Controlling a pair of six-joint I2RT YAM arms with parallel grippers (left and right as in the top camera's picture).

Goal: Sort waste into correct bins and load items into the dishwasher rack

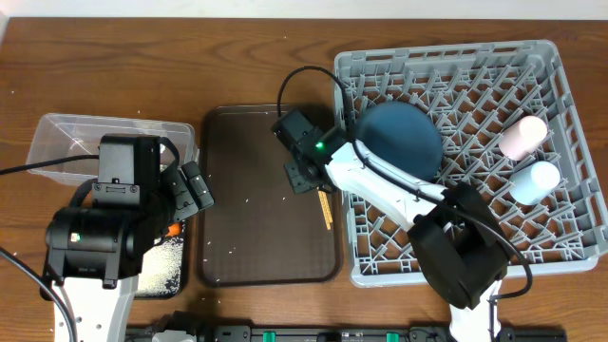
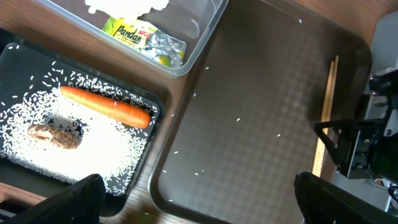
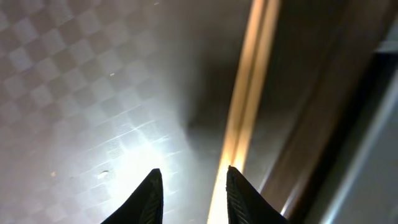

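My right gripper (image 3: 191, 171) hovers low over the brown serving tray (image 1: 256, 218), open by a narrow gap. The wooden chopsticks (image 3: 245, 106) lie on the tray along the inner side of its right finger, not pinched. In the overhead view they lie by the tray's right rim (image 1: 325, 209), just below that gripper (image 1: 306, 176). My left gripper (image 2: 202, 205) is wide open and empty above the tray's left corner. The black tray (image 2: 157, 118) holds a carrot (image 2: 106, 106), a brown food lump (image 2: 55, 135) and rice (image 2: 99, 149). The clear tub (image 1: 57, 142) holds the wrapper (image 2: 146, 40) and napkin (image 2: 124, 5).
The grey dishwasher rack (image 1: 570, 228) on the right carries a dark blue plate (image 1: 401, 141), a pink cup (image 1: 524, 136) and a pale blue cup (image 1: 532, 180). A few rice grains (image 2: 238, 120) are scattered on the serving tray. The right arm's cable arcs above the tray.
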